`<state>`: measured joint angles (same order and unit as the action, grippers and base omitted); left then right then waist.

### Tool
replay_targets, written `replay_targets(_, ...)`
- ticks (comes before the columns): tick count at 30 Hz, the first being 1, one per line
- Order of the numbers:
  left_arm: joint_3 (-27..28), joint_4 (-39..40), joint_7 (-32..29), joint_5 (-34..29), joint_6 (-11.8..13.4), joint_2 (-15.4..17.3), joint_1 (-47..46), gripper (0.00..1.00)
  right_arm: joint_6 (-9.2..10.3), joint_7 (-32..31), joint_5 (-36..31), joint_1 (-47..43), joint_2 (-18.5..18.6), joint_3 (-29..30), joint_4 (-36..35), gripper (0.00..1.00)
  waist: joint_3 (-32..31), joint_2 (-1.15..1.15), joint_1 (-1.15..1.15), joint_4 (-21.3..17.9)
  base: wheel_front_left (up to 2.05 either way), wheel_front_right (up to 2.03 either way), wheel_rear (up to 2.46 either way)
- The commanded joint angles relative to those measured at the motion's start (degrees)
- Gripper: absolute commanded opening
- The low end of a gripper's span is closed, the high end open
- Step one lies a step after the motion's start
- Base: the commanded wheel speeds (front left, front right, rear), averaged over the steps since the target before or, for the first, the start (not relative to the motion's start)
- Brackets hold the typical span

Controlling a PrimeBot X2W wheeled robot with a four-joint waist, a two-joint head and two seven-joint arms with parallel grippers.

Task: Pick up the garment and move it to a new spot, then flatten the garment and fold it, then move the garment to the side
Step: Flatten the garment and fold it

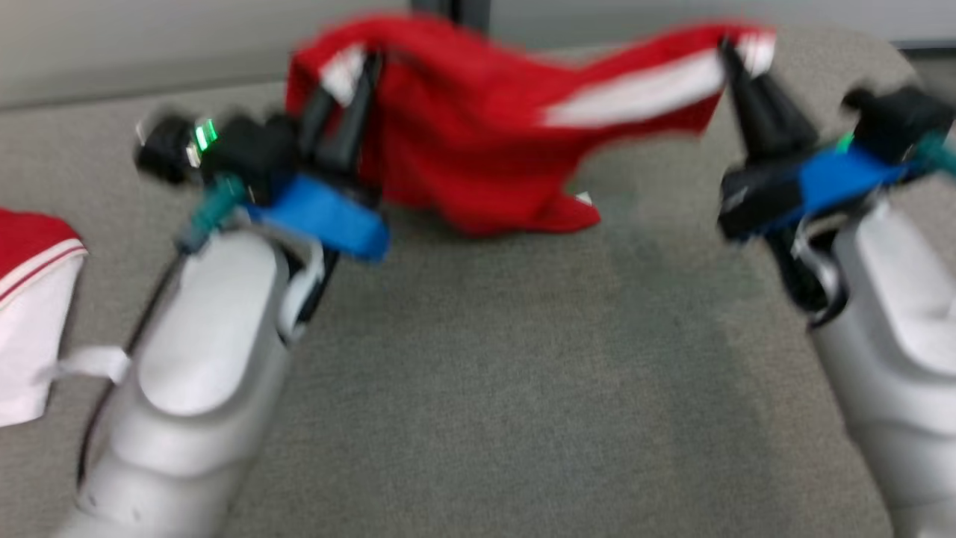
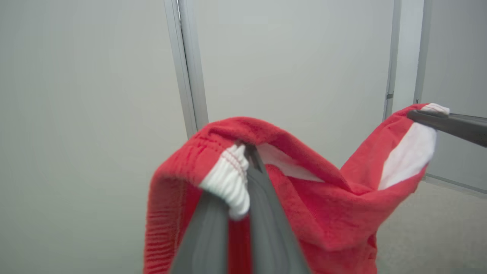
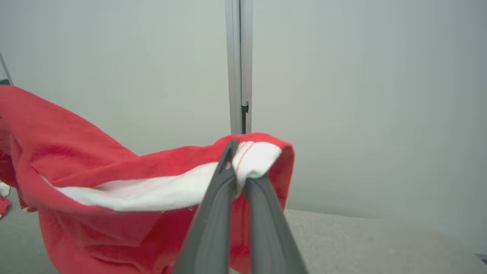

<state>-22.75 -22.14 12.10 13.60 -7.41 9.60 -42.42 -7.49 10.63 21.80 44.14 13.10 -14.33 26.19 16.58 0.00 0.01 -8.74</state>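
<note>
Here, the garment (image 1: 478,142), red with white bands, hangs in the air above the far part of the grey desk (image 1: 523,359), spread between the two arms. The left end effector (image 1: 358,71) is closed to a pinch on the garment's far-left corner; in the left wrist view its dark fingers meet on a white ribbed trim (image 2: 228,182). The right end effector (image 1: 726,52) is likewise closed, nipping the far-right corner, where the right wrist view shows a white band (image 3: 255,156) bunched between the finger ends. The top edge sags a little between the two grips, and the body of the cloth drapes down at centre. Its lowest fold lies near or on the desk surface, and motion blur in the head view leaves this undecided. A second red-and-white cloth (image 1: 33,299) lies at the near left edge of the desk, well apart from the held one. Judged from this arrangement, the pick-up is accomplished and the carry to a new spot is in hand. The garment is not yet laid down, so flattening, folding and the final shift to the side all remain. The two-corner hold with the arms apart suits a spread-out lay-down on the open near-centre area of the desk.
</note>
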Motion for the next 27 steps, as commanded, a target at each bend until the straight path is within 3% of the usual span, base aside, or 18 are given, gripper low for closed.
replay_targets(1,0.5,0.3,-0.5,0.5,-0.1,0.3,-2.2,0.0,-0.01,-0.1,0.4,2.2,0.7,0.2,0.2,0.0,2.0,0.0,-0.01,1.1,0.0,0.0,0.0)
replay_targets(9,-0.5,-2.4,-3.2,2.8,-0.1,0.5,-25.0,0.0,-0.02,-1.0,8.2,23.8,2.0,2.8,5.2,0.0,11.1,0.0,-0.01,-0.1,0.0,0.0,0.0)
replay_targets(17,-3.9,-11.5,-0.9,6.5,0.0,-1.7,-44.1,0.0,-0.01,-0.4,13.4,40.4,3.6,5.3,15.4,0.0,15.2,0.0,-0.01,-0.2,0.0,0.0,0.0)
replay_targets(22,-6.6,-16.4,1.3,8.6,0.0,-2.8,-48.3,0.0,-0.02,1.2,15.5,43.3,3.9,3.1,19.6,0.0,15.7,0.0,-0.01,0.0,0.0,0.0,0.0)
replay_targets(27,-9.2,-19.6,2.6,11.2,0.0,-2.6,-43.4,0.0,-0.02,3.3,17.4,37.8,3.3,-1.9,20.8,0.0,15.9,0.0,-0.01,-0.1,0.0,0.0,0.0)
